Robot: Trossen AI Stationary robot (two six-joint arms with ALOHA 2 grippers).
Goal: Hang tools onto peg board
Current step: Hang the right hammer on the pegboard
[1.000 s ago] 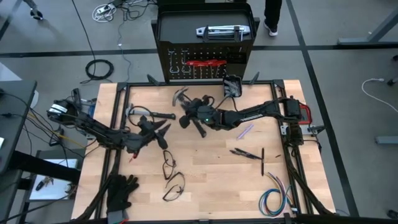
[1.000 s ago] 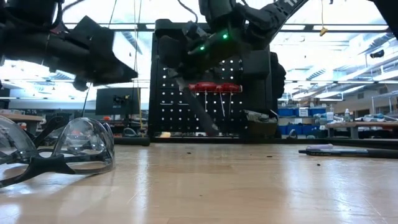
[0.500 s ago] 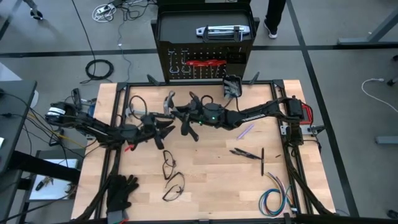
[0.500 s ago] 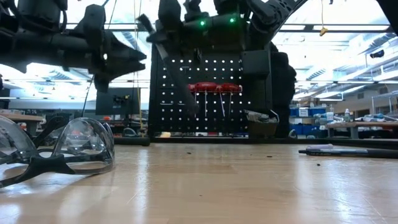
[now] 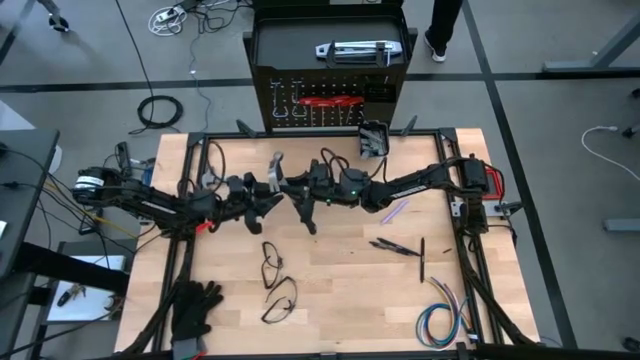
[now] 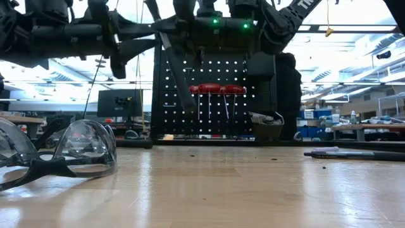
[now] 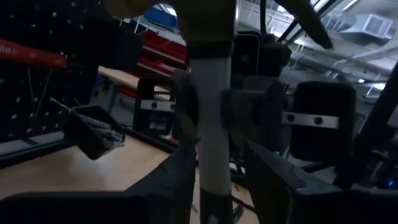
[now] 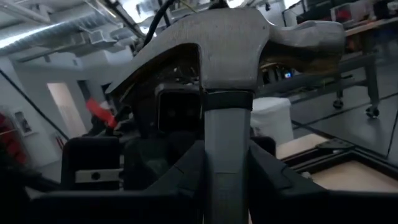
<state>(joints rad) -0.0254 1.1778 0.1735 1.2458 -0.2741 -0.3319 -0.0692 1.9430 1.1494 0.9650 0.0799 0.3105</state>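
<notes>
A steel hammer (image 5: 296, 198) with a black handle hangs in the air above the table's middle, head (image 8: 236, 43) up, handle (image 6: 180, 76) slanting down. My right gripper (image 8: 227, 171) reaches in from the right (image 5: 303, 190) and is shut on it. My left gripper (image 7: 217, 165) faces it from the left (image 5: 268, 192), open, a finger on either side of the hammer's steel neck (image 7: 211, 137), with a gap showing at one finger. The black peg board (image 5: 330, 110) stands upright at the far edge, with red-handled tools (image 6: 212, 88) hanging on it. My right gripper pinches the hammer's steel neck (image 8: 225, 134), just below the head, between its two fingers. The fingers come about level from the table's right and lie across the neck. The hammer is lifted clear, head up, handle hanging slanted below.
Two pairs of safety glasses (image 5: 275, 280) lie near the middle front, black gloves (image 5: 195, 308) at the front left, a coloured wire bundle (image 5: 440, 322) at the front right. Dark slim tools (image 5: 405, 248) and a purple pen (image 5: 393, 210) lie to the right. A small bin (image 5: 373, 138) sits by the board.
My right gripper has tipped upward and risen a little, lifting the hammer higher and more upright, with the head shifting left. My left gripper has moved toward the far edge and the hammer, tipping up, until its fingers stand around the neck.
</notes>
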